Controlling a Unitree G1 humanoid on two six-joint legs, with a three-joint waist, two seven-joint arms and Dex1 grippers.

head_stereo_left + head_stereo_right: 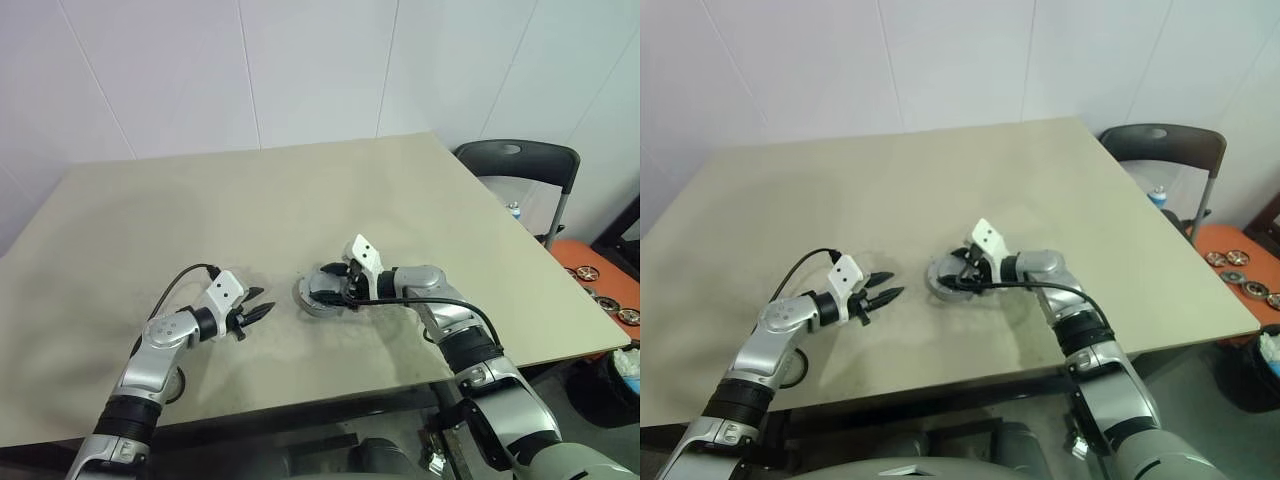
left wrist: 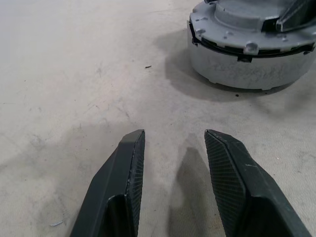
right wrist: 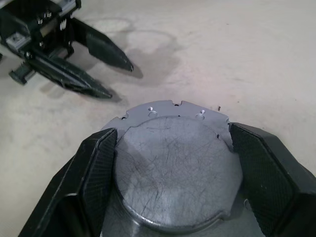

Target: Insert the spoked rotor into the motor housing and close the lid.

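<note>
Right hand (image 3: 173,143) clasps the scratched, notched grey lid (image 3: 175,163); left hand (image 2: 173,148) gapes empty.

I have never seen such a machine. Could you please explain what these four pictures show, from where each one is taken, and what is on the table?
This is a humanoid robot with two arms, each ending in a two-fingered black gripper. Two pictures come from cameras in its head, looking down at a beige table. The other two come from cameras on its wrists. On the table sits a round grey motor assembly with the lid on top. The right gripper has its fingers on both sides of the lid. The left gripper hovers open beside the assembly, holding nothing. A dark chair stands to the right of the table.
</note>
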